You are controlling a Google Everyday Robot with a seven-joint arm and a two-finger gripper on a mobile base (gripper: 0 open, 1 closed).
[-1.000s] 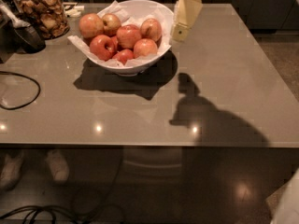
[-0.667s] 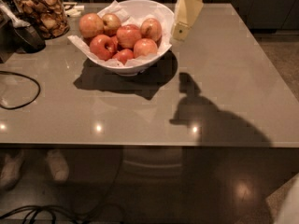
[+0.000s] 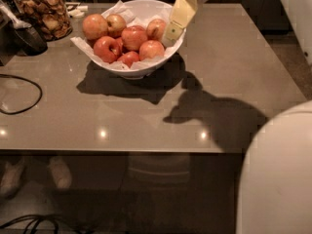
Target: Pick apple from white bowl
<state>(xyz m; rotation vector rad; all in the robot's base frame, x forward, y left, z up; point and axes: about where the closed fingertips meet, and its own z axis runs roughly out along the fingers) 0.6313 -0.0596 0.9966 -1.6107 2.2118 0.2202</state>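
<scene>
Already the hand (image 3: 171,33) had slid left from a second before, its pale tip hanging over the right rim of the white bowl (image 3: 132,72), just beside the nearest of the apples (image 3: 151,49). How far open it was could not be told. A rounded white robot part (image 3: 278,174) had grown large at lower right. Far left stood a glass jar (image 3: 41,11), with a black cable (image 3: 22,94) looping nearer. Crumpled paper (image 3: 117,9) lined the bowl. The grey surface (image 3: 234,57) carried the arm's shadow (image 3: 214,111). The floor was dim.
</scene>
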